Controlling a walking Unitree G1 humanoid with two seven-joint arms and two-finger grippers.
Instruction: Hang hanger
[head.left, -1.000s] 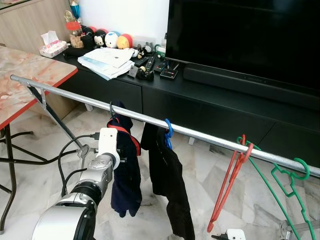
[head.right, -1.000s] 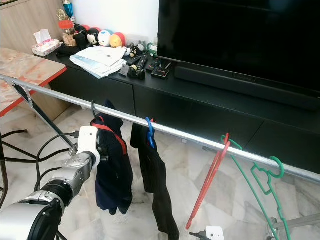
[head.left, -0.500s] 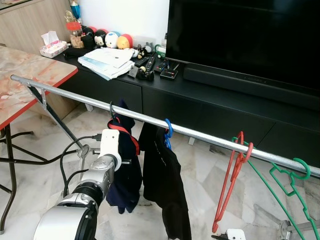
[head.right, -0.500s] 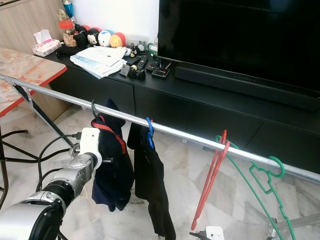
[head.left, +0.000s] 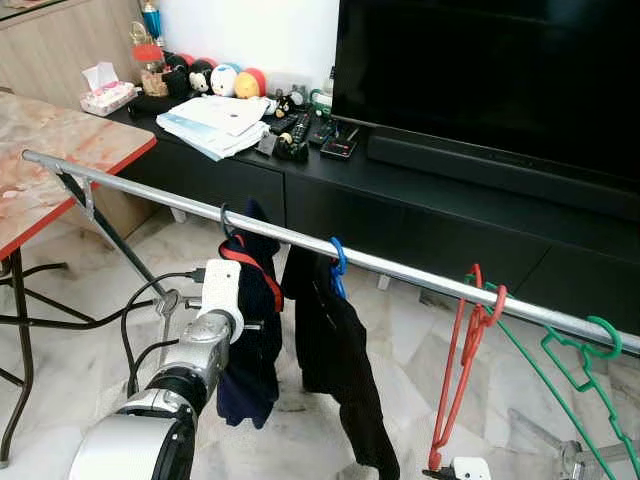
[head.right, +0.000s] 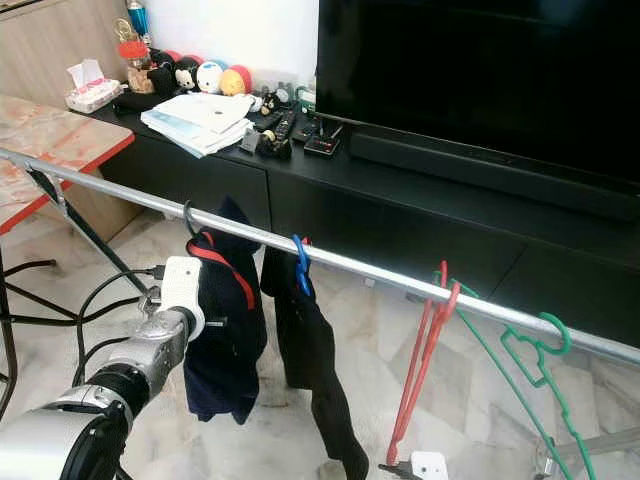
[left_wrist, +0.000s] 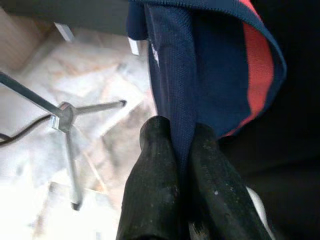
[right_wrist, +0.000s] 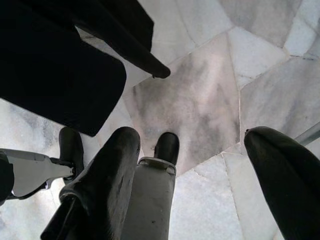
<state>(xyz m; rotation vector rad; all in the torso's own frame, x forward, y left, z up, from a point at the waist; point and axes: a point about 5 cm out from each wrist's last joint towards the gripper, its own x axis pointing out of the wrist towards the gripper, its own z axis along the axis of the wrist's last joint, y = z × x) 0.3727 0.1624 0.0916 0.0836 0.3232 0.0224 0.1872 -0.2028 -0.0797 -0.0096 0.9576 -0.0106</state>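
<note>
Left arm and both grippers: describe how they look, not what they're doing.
The left arm is rounded silver metal with a black joint ring, a white box-shaped wrist housing and black cables looping beside it. The left gripper has two thick, matte black, round-tipped fingers. The right gripper has similar long black fingers.

No text, label, brand, number or sign can be read in any view. The papers (head.left: 215, 120) on the left part of the black TV cabinet (head.left: 420, 190) carry print too small to make out, and the tissue box (head.left: 105, 95) at its left end shows no legible marking.
</note>
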